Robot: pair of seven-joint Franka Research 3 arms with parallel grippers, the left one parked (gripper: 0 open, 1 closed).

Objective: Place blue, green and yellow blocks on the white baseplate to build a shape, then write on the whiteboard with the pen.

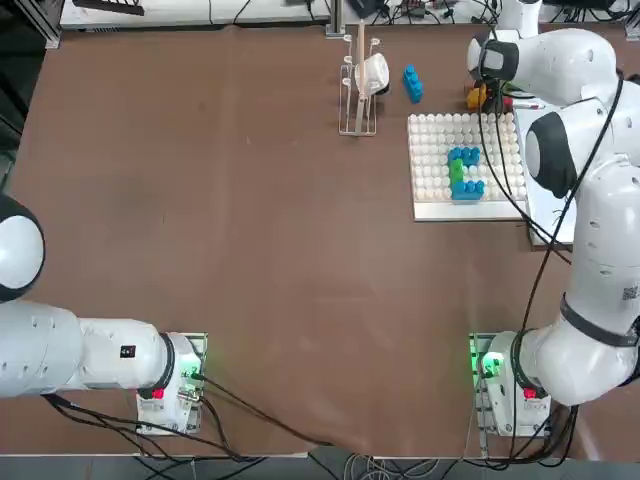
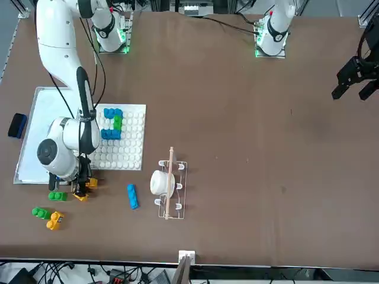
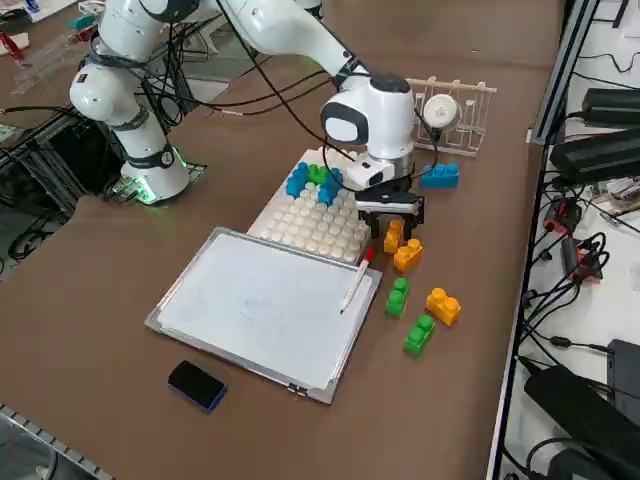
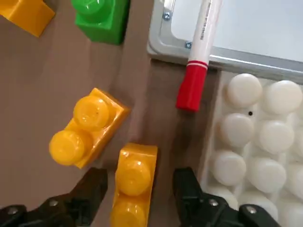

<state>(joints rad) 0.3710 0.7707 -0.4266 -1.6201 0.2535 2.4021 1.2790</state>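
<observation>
Blocks already form a blue-and-green shape (image 1: 464, 172) on the white baseplate (image 1: 430, 150). Right gripper (image 4: 137, 198) hangs low over the worktop beside the baseplate, fingers spread either side of a yellow block (image 4: 134, 182), not yet pinching. Judged step: picking yellow. Next move calls for closing squarely, clear of the neighbouring yellow block (image 4: 85, 126) and pen (image 4: 199, 52).

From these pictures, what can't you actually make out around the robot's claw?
- Top view: the right gripper and the yellow block between its open fingers are hidden under the arm's own wrist.
- Wrist view: that block's near end is cut off by the edge.
- Front view: the pen is hidden behind the arm.
</observation>
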